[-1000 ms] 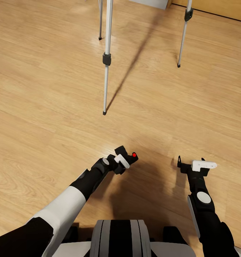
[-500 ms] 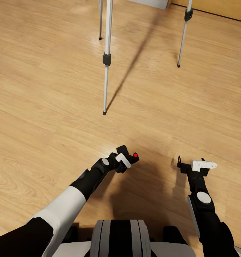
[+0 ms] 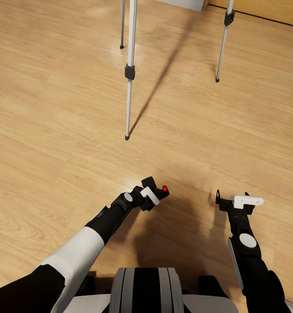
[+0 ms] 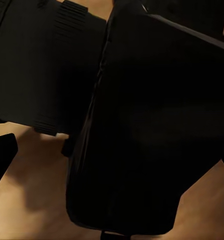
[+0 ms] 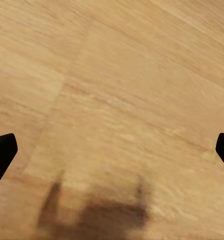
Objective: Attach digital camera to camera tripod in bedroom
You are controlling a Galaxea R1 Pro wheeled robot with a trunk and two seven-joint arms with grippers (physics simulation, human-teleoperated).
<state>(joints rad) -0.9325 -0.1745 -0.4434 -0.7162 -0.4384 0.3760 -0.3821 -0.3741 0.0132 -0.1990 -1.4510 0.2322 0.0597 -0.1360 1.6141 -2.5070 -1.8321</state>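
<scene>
Between the fingers of the left gripper (image 3: 157,193), the digital camera (image 3: 160,191) lay on the wood floor (image 3: 55,108), its red button uppermost; the left wrist view showed its black body (image 4: 141,125) close up. The right gripper (image 3: 235,199) hung empty, fingers spread wide. The camera tripod (image 3: 129,69) stood well ahead, legs alone visible, head out of frame. Judgement: the camera needs raising well clear of the legs, kept level, and lowered squarely onto the head.

Black-and-white arms, striped trunk.
</scene>
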